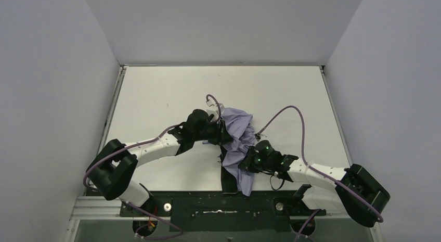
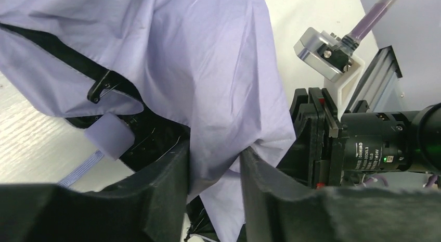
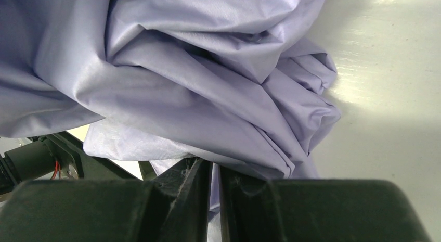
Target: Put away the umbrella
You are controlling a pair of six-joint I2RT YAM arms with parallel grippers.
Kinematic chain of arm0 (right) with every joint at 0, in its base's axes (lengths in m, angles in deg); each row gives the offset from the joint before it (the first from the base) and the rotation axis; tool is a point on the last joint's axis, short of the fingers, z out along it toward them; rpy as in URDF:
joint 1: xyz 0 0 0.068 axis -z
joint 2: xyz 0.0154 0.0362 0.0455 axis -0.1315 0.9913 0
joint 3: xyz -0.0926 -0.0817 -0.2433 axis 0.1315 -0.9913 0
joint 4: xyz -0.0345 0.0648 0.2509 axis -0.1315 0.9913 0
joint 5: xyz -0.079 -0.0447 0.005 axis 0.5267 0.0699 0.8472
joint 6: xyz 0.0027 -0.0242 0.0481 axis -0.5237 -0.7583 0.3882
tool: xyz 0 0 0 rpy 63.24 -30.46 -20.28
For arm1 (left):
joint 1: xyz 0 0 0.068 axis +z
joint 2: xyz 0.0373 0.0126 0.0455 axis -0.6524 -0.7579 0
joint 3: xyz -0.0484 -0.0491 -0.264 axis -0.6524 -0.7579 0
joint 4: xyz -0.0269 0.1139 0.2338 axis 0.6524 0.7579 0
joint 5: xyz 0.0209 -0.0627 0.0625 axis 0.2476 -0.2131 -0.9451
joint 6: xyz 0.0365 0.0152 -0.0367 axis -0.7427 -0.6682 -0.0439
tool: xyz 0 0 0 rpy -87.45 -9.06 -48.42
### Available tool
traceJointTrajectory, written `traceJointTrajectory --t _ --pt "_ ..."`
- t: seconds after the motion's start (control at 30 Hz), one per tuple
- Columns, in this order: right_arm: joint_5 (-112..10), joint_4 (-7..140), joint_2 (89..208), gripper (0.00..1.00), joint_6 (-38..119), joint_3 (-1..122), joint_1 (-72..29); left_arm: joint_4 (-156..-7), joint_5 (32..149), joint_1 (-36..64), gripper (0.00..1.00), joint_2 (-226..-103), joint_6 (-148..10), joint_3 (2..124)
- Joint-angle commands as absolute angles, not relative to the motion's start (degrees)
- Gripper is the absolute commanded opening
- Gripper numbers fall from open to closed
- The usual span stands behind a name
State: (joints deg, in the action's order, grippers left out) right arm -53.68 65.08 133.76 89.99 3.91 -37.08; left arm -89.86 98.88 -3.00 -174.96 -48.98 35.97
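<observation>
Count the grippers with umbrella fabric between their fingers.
2. The left gripper, at the umbrella's left side, straddles loose fabric; the right gripper, at its near right side, pinches a fold.

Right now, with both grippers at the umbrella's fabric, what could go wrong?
The right gripper pinches only a thin edge of the umbrella cloth, so it may slip or tear under a pull. A loose fold sits between the fingers of the left gripper; closing there may grab cloth, not the black rib, leaving the canopy bunched.
</observation>
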Motion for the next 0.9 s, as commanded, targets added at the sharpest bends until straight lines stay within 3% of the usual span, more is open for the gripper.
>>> traceJointTrajectory --t 0.0,0.07,0.2,0.67,0.87 --pt "-53.1 65.5 131.9 0.13 89.6 4.2 -36.9 -95.1 102.5 -2.7 0.25 -174.6 -47.9 37.6" --pt "-53.0 65.6 131.8 0.13 89.6 4.3 -36.9 -93.4 102.5 -2.4 0.14 -173.9 -48.3 38.4" --pt "-52.6 65.6 131.8 0.13 89.8 4.4 -36.9 -89.1 101.9 -2.2 0.01 -170.8 -49.5 40.9" --pt "-50.6 63.4 131.5 0.15 92.0 3.9 -37.0 -70.7 102.0 -6.8 0.0 -160.2 -52.6 50.7" --pt "-52.7 60.0 130.2 0.24 91.7 4.2 -37.1 -68.9 95.8 -15.5 0.0 -157.4 -51.4 46.7"
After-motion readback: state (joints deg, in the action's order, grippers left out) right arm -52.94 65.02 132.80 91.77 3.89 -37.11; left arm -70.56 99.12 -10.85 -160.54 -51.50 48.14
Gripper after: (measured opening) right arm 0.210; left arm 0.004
